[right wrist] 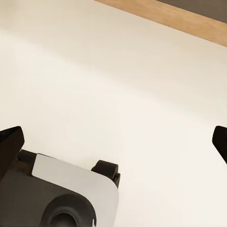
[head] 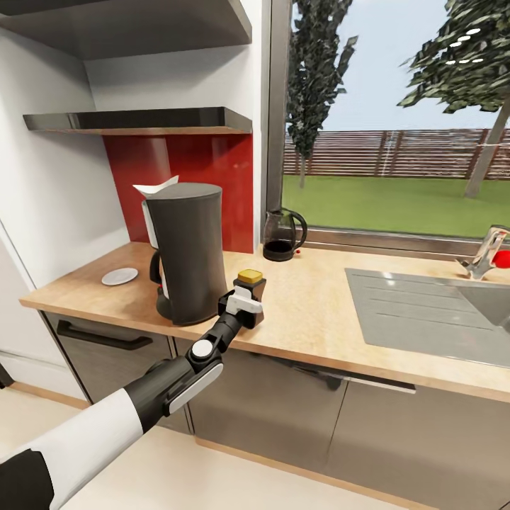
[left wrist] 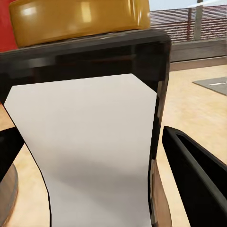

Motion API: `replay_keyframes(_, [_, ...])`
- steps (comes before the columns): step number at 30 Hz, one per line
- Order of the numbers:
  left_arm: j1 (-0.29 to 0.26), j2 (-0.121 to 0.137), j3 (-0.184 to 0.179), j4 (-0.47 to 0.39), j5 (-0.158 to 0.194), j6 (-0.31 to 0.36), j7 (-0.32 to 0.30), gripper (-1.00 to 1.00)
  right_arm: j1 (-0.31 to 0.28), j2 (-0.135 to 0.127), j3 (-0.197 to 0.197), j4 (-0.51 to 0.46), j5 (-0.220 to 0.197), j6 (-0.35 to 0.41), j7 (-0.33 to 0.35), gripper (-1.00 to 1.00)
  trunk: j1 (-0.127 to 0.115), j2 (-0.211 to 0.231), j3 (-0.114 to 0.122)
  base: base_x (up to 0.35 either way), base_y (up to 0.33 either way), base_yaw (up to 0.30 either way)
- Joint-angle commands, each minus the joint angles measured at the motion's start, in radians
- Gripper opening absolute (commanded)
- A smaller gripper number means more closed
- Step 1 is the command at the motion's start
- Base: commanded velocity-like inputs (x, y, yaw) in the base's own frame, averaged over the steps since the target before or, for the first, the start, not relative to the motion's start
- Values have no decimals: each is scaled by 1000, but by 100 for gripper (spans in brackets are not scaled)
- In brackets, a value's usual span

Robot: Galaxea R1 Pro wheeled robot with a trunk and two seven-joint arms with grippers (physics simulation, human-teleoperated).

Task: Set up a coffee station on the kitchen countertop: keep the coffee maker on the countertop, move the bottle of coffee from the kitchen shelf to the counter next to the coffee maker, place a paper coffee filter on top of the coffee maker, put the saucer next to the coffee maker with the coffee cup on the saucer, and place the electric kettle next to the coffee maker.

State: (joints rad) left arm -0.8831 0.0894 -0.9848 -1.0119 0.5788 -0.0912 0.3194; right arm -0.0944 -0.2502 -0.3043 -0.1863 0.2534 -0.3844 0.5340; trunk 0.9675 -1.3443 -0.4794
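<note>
Now the left pincer (head: 248, 306) grips one coffee bottle (head: 249, 287) (yellow-capped) beside one coffee maker (head: 185, 251); right pincer (right wrist: 113, 142) wide.

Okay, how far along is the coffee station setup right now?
Done: the coffee maker stands on the countertop with a paper filter on top, and the saucer lies beside it. In hand: the left gripper holds the coffee bottle beside the maker, not yet released. Left: the kettle sits farther back by the window, and no cup is on the saucer.
</note>
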Motion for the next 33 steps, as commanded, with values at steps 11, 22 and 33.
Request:
replay_keyframes(11, [0,-7,-5,1,10,-8,7,-100,1,-3,-10,2,6,-5,8,100,0,-1,-1,0,0,0])
replay_keyframes(22, [1,-12,-4,2,10,-8,7,-100,1,-3,-10,2,6,-5,8,100,0,-1,-1,0,0,0])
replay_keyframes(33, [1,-19,-3,5,10,-8,7,-100,1,-4,-10,1,6,-5,7,100,0,-1,-1,33,32,0])
